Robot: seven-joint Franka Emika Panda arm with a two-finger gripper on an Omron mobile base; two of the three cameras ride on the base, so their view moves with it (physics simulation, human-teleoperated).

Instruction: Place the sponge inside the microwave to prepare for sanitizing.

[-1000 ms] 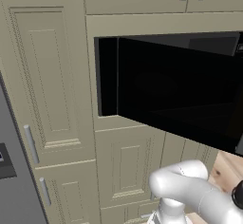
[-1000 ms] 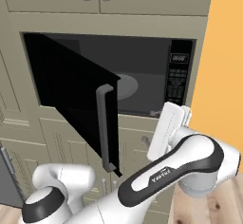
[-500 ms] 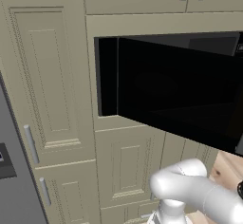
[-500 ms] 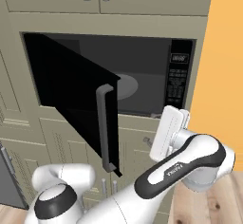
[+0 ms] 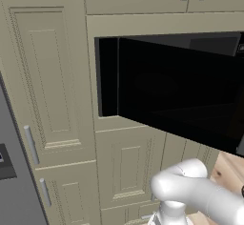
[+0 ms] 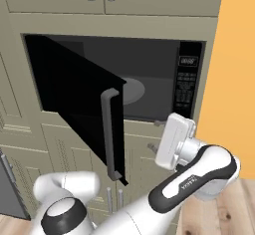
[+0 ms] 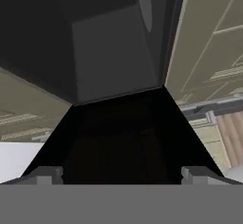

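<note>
The microwave (image 6: 149,79) is built into the cream cabinets, and its glossy black door (image 6: 79,104) stands swung out to the left. Inside the dark grey cavity lies the round turntable (image 6: 130,90); the button panel (image 6: 187,84) is on the right. My hand (image 6: 174,139) hovers just below the cavity's right front edge, with its fingertips showing at its left side. In the rolled hand view, the gripper (image 7: 121,175) is open with nothing between the wide-apart tips. That view looks past the black door (image 7: 123,137) into the cavity with the turntable (image 7: 144,4). The sponge is out of view.
Cream cabinet doors and drawers surround the microwave (image 5: 171,86). The open door (image 5: 181,90) juts far out over the lower drawers (image 5: 124,162). A grey appliance side (image 5: 9,171) stands at the left, an orange wall (image 6: 234,79) at the right, and wood floor (image 6: 239,209) below.
My hand has sunk a little below the microwave's front edge and the elbow has shifted. The door and microwave have not moved.
</note>
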